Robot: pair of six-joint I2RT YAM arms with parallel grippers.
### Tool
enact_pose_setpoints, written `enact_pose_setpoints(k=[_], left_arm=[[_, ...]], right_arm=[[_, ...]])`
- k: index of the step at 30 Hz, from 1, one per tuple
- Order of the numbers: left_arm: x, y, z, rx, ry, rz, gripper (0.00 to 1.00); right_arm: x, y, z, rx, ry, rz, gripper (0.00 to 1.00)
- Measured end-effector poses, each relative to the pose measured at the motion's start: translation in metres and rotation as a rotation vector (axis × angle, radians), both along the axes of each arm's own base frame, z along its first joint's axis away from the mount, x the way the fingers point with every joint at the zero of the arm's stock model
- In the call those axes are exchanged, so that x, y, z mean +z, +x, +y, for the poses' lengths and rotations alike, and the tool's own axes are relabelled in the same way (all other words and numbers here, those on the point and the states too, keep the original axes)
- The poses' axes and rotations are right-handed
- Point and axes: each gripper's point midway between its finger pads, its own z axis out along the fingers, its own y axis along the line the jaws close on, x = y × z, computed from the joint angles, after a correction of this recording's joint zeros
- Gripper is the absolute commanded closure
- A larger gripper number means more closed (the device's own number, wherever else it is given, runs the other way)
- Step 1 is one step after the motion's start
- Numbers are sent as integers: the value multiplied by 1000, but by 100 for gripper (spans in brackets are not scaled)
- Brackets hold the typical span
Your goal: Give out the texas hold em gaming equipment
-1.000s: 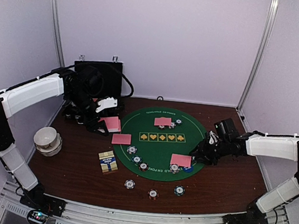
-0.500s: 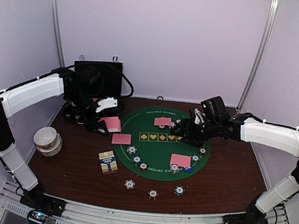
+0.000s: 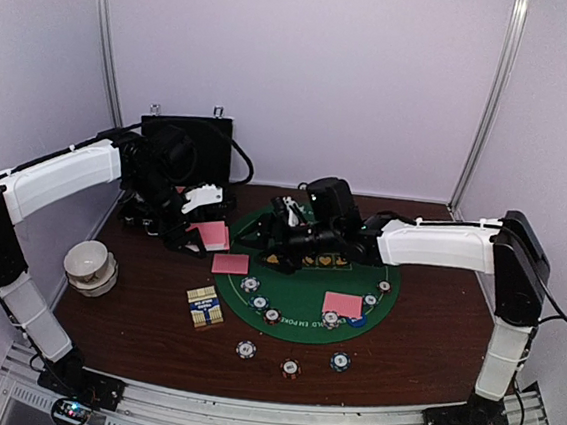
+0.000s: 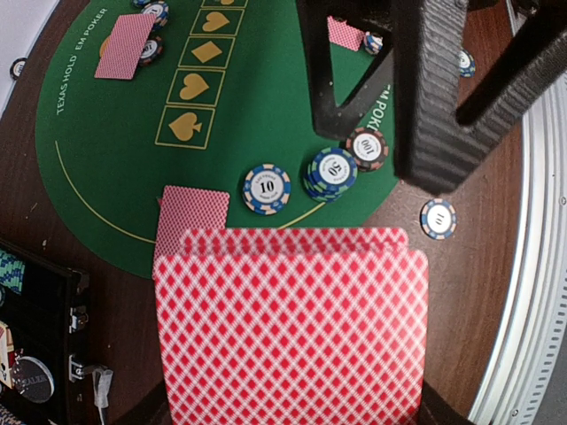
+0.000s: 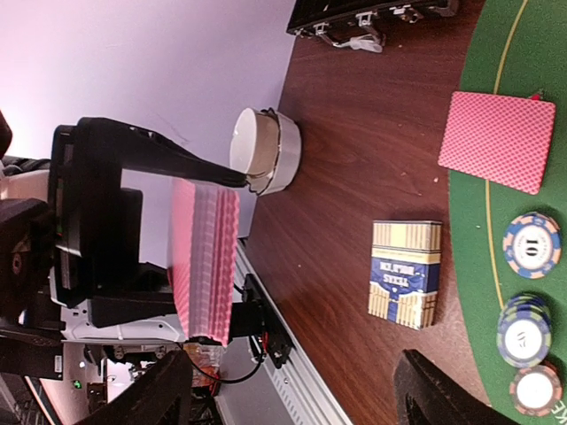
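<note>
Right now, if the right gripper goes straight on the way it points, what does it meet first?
Most likely the deck of pink-backed cards held in the left gripper; the open right gripper points at it, though depth is unclear.

The dark wooden table (image 3: 432, 337) carries a round green felt mat (image 3: 301, 287) at frame centre, a white bowl (image 3: 91, 262) at left and a black case (image 3: 210, 140) at upper left. A card box (image 3: 204, 306) and three chips (image 3: 291, 368) lie on bare wood below the mat.
</note>
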Motion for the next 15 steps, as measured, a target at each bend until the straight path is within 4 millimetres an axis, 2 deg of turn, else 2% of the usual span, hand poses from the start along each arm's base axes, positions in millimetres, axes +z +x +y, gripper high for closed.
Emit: enact_pose_setpoints(k=[8, 15], left_arm=[[0, 0, 0, 0, 0, 0, 100], [0, 0, 0, -1, 0, 1, 100]], right_arm=[[19, 1, 19, 44, 101, 7, 18], [12, 2, 32, 73, 128, 34, 18]])
